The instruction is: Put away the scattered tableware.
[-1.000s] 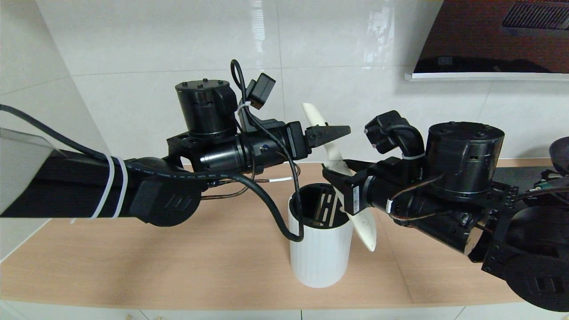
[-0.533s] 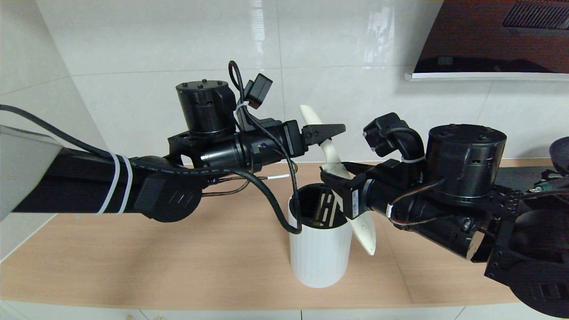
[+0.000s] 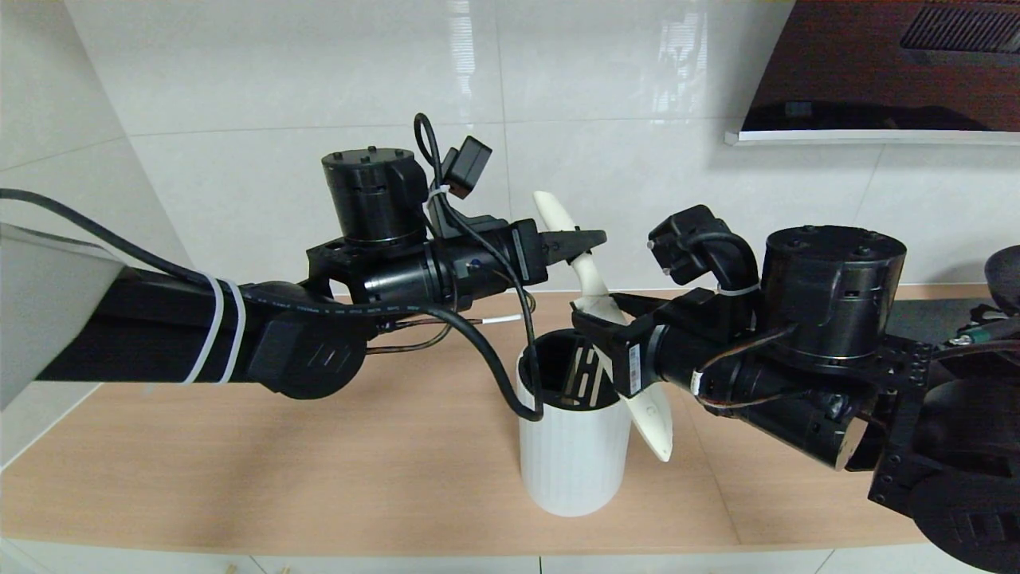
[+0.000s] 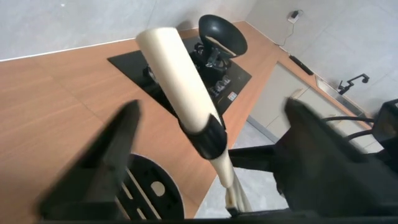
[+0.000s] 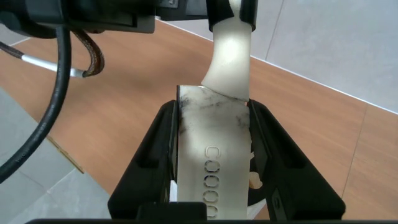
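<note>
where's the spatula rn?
Head view, centre: the spatula is held tilted in the right gripper at the right rim of the white holder, its handle between the open fingers of the left gripper.

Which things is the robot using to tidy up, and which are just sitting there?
For the job:
spatula
white utensil holder
right gripper, clamped on the spatula
left gripper, open around its handle

Just sitting there:
black pan
stove
range hood

Bright, even light, glare streaks on the wall tiles (image 3: 478,48), left gripper (image 4: 208,158) blurred up close
</note>
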